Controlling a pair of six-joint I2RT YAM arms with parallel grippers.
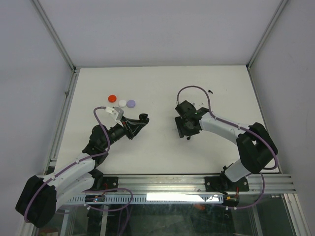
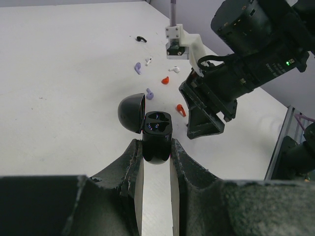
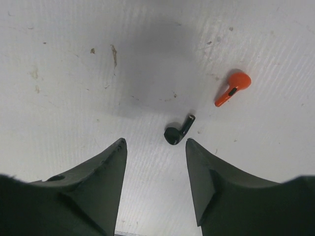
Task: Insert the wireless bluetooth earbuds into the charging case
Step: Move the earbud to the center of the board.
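My left gripper (image 2: 156, 147) is shut on the black charging case (image 2: 156, 132), well above the table. The case's round lid (image 2: 131, 113) is flipped open to the left and its sockets show. In the top view this gripper (image 1: 142, 118) sits left of centre. My right gripper (image 3: 155, 147) is open and points down at the table. A black earbud (image 3: 178, 131) lies just past its right fingertip, untouched, and a red earbud (image 3: 233, 87) lies farther right. Beyond the case lie more loose earbuds: lavender (image 2: 149, 93), red (image 2: 181, 110), red (image 2: 165, 80), white (image 2: 174, 69), lavender (image 2: 138, 68), white (image 2: 148, 61) and black (image 2: 141, 39).
Red (image 1: 112, 98), white (image 1: 122, 102) and lavender (image 1: 131, 103) round discs lie at the back left. The right arm's wrist (image 2: 256, 54) hangs close to the right of the case. White walls enclose the table, and a metal rail (image 1: 197, 181) runs along the near edge.
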